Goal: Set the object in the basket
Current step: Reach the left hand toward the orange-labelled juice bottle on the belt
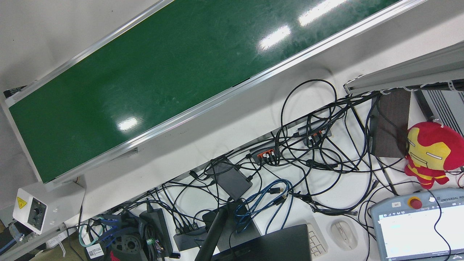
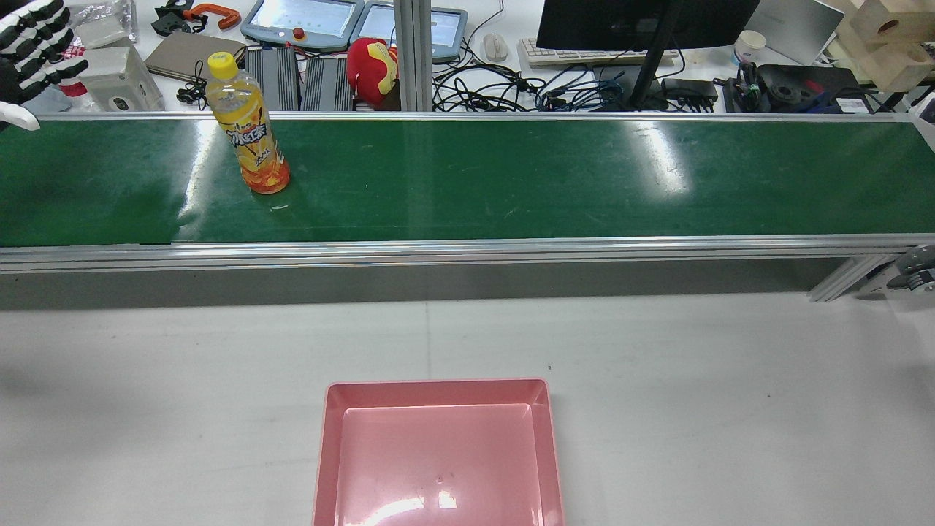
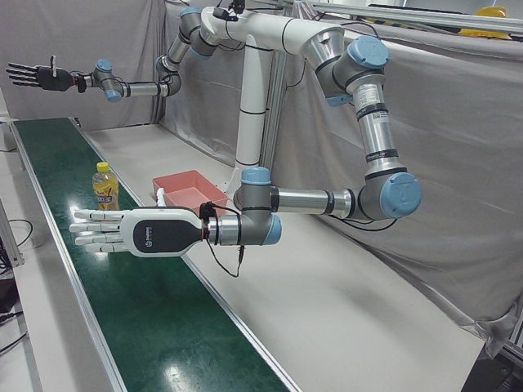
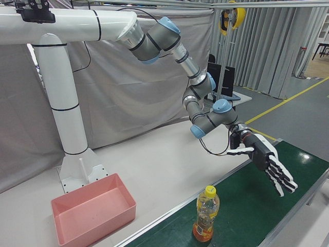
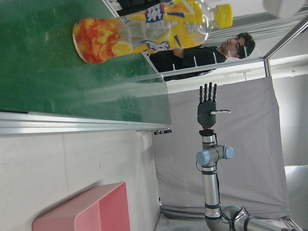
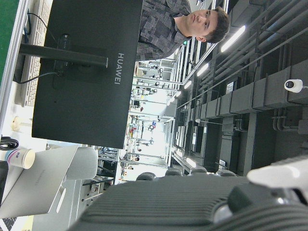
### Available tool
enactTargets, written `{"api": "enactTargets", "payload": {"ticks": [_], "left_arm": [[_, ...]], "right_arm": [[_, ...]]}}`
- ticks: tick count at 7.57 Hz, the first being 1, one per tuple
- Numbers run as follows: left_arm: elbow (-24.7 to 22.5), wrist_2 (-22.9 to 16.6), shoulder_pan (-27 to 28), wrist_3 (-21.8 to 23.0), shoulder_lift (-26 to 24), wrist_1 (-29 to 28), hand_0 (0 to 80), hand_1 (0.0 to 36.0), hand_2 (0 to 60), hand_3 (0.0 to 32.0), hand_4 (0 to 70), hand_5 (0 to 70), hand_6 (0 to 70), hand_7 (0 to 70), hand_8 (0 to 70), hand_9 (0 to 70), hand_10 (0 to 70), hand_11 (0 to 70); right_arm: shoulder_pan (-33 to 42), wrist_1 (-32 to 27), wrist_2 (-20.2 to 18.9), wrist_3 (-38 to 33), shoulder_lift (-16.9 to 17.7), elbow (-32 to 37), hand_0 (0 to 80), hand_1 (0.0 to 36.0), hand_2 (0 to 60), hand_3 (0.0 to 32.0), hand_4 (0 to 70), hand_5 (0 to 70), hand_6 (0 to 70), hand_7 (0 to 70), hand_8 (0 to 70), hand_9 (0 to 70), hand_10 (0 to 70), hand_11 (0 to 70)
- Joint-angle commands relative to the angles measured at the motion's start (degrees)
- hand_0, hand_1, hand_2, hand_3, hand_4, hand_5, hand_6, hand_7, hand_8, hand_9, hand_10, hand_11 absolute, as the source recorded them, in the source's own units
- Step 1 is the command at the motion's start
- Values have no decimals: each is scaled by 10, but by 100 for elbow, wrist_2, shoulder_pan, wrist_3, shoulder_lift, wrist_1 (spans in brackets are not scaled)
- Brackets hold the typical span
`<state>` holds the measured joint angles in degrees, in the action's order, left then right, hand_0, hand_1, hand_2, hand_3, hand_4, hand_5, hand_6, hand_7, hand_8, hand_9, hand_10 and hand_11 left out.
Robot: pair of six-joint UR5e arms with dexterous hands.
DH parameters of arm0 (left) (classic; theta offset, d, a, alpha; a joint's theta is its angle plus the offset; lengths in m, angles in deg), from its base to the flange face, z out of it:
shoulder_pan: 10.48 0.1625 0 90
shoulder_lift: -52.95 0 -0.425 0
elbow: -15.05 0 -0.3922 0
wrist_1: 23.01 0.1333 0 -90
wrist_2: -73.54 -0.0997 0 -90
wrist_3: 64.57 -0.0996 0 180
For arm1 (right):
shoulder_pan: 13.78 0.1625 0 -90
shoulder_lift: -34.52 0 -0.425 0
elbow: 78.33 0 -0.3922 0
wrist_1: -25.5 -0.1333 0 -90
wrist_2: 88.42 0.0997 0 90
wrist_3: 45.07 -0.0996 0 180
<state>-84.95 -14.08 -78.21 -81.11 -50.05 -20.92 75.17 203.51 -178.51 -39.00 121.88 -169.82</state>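
Observation:
A yellow-capped bottle of orange tea (image 2: 248, 124) stands upright on the green belt (image 2: 511, 175). It also shows in the left-front view (image 3: 105, 186), the right-front view (image 4: 205, 213) and the left hand view (image 5: 144, 29). The pink basket (image 2: 438, 391) sits on the white table in front of the belt and holds nothing; it also shows in the left-front view (image 3: 172, 181). My left hand (image 2: 33, 51) is open with its fingers spread, above the belt and well to the left of the bottle, apart from it (image 3: 122, 233) (image 4: 270, 164). My right hand (image 3: 37, 76) is open, raised far off past the belt's other end (image 5: 207, 101).
Behind the belt is a cluttered desk with a monitor (image 2: 643, 22), cables (image 1: 308, 152), teach pendants (image 2: 303, 18) and a red plush toy (image 2: 371, 69). A belt control box (image 1: 30, 210) sits at one end. A person (image 5: 211, 50) stands behind the desk.

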Motion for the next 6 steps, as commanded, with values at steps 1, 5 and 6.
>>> {"api": "enactTargets", "payload": {"ticks": [1,5,6], "left_arm": [[-116,611,619,2,-10,133,716,185,0,26,39,110,0,5,0,0,66,127],[-231,1712,1699,-42,-80,344,742,182,0,38,19,114,0,5,0,0,57,115],[-205,1713,1789,-42,-271,449,751,149,0,58,0,97,0,0,0,0,27,71]], "right_arm": [[0,6,0,0,0,0,0,0,0,0,0,0,0,0,0,0,0,0],[0,6,0,0,0,-9,0,0,0,0,0,0,0,0,0,0,0,0],[0,6,0,0,0,-9,0,0,0,0,0,0,0,0,0,0,0,0]]}}
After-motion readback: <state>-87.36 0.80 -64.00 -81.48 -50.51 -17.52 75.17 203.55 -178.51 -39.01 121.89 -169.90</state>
